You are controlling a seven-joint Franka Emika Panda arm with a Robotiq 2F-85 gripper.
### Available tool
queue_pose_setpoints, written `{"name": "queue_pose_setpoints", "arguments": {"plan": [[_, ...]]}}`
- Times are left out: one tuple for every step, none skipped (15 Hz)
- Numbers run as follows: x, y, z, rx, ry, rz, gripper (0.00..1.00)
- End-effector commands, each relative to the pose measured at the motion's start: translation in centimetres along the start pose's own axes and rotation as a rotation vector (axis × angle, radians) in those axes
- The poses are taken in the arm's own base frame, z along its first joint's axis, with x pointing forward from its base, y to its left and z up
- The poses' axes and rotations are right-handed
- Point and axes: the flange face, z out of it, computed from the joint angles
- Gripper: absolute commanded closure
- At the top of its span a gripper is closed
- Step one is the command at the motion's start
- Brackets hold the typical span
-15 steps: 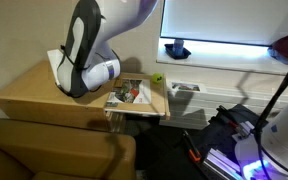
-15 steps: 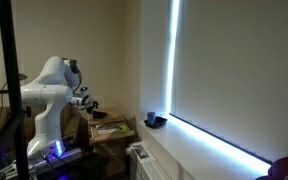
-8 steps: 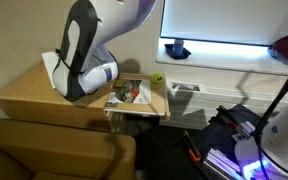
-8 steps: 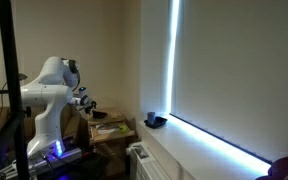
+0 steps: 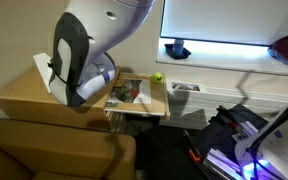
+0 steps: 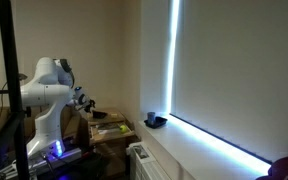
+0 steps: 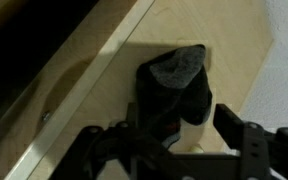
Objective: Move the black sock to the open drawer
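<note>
One black sock with a grey end point(image 7: 174, 85) lies on the flat top of the light wooden cabinet point(image 7: 234, 50), as the wrist view shows. The robot's dark claw point(image 7: 174, 125) hangs right over it. Its two fingers point(image 7: 246, 140) are spread wide apart, one on each side of the sock's lower end. In an exterior view the big white and black robot arm point(image 5: 79, 60) bends over the cabinet top and hides the sock. The open wooden drawer point(image 5: 160, 100), with a few things in it, is just beside the arm. A small green ball point(image 5: 156, 77) sits in the drawer.
</note>
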Motion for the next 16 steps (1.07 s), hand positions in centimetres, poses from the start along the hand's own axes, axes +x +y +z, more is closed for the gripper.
{"name": "queue_pose_setpoints", "arguments": {"plan": [[0.3,0.2,0.5,-0.014,-0.010,0.027,0.51],[0.5,0.2,0.6,-0.015,-0.012,0.036,0.58],[0.7,0.1,0.6,-0.019,-0.020,0.047,0.65],[0.9,0.1,0.6,-0.021,-0.023,0.056,0.72],[1.1,0.1,0.7,-0.023,-0.026,0.066,0.80],[1.4,0.0,0.8,-0.026,-0.031,0.076,0.85],[1.6,-0.1,0.8,-0.029,-0.038,0.089,0.93],[2.0,-0.1,0.9,-0.030,-0.040,0.103,0.98],[2.3,-0.3,1.0,-0.032,-0.046,0.121,1.00],[2.7,-0.4,1.1,-0.034,-0.057,0.139,1.00],[3.2,-0.6,1.2,-0.035,-0.063,0.162,1.00],[3.8,-0.7,1.4,-0.045,-0.065,0.193,1.00],[4.4,-1.1,1.8,-0.063,-0.087,0.228,1.00],[5.1,-1.4,2.3,-0.090,-0.111,0.262,1.00],[5.6,-1.5,3.0,-0.124,-0.131,0.309,1.00],[6.5,-1.5,3.7,-0.162,-0.147,0.353,1.00]]}}
